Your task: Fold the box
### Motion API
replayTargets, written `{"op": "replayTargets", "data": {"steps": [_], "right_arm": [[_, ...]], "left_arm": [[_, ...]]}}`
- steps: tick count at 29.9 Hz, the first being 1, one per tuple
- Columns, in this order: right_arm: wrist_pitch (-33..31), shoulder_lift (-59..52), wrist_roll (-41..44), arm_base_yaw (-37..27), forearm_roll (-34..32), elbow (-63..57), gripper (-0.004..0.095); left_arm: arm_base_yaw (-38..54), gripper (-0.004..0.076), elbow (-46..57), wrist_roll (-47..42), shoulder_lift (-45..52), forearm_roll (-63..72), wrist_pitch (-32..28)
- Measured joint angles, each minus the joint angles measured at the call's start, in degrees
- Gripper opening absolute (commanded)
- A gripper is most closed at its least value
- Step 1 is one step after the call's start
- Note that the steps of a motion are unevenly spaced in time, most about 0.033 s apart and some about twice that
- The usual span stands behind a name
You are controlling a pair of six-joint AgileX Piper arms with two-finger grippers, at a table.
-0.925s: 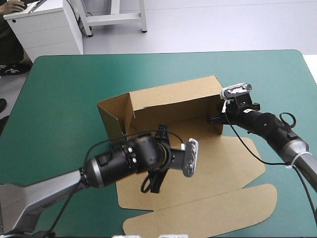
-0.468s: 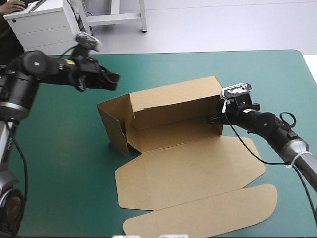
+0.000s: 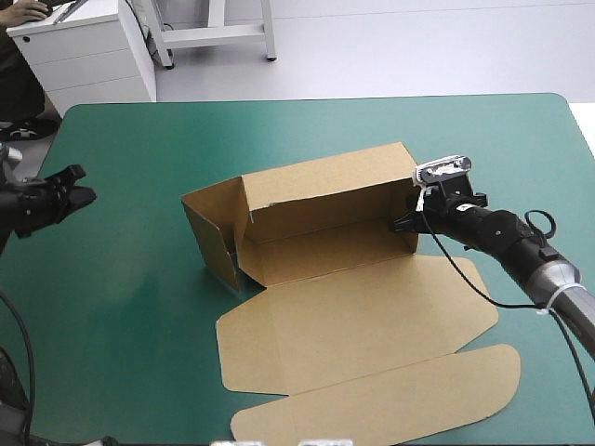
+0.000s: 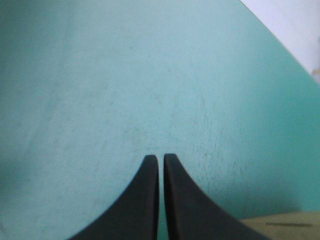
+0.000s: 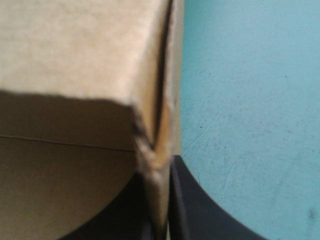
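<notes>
The brown box (image 3: pixel 325 223) stands mid-table with its back and side walls raised and its lid (image 3: pixel 372 344) lying flat toward the front edge. My right gripper (image 3: pixel 405 223) is shut on the box's right end wall (image 5: pixel 157 165), whose doubled board edge runs between the black fingers (image 5: pixel 195 210). My left gripper (image 3: pixel 79 190) hovers near the table's left edge, well away from the box. Its fingers (image 4: pixel 150 200) are shut, meeting in a point over the bare teal-green cover (image 4: pixel 125 90). A sliver of brown board (image 4: pixel 285 227) shows beside them.
Bare teal-green cover (image 3: pixel 121 307) lies left and behind the box. A white cabinet (image 3: pixel 84 46) stands beyond the far left corner. The right arm's black cable (image 3: pixel 465 274) trails over the flat lid.
My left arm swung away from the box front, up over the far left, then down to the table's left edge. The right gripper and box have not moved.
</notes>
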State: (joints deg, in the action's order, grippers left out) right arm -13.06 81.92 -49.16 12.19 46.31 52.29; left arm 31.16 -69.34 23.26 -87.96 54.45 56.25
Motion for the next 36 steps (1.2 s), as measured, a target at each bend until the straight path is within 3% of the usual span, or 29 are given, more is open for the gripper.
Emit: {"op": "replayTargets", "data": {"steps": [8, 15, 25, 33, 36], "right_arm": [[-0.21, 0.00, 0.20, 0.00, 0.00, 0.04, -0.0018], [-3.20, 0.00, 7.02, -0.48, -1.56, 1.22, -0.0017], [-32.67, 0.49, 40.59, -3.51, -28.70, 22.28, -0.0012], [-54.47, 0.43, 47.66, -3.69, -30.68, 34.03, -0.0013], [-58.20, 0.59, 48.80, -3.69, -30.68, 34.10, -0.0012]], "left_arm": [[4.76, 0.0013, 18.81, 4.88, 0.36, 11.18, -9.07], [4.82, 0.0013, 21.33, 8.61, 0.57, 13.83, -10.84], [4.82, 0.0013, 21.33, 8.90, 0.90, 15.84, -10.98], [4.82, 0.0013, 21.33, 8.91, 0.90, 15.84, -11.20], [4.82, 0.0010, 21.33, 8.82, 0.93, 16.13, -10.83]]}}
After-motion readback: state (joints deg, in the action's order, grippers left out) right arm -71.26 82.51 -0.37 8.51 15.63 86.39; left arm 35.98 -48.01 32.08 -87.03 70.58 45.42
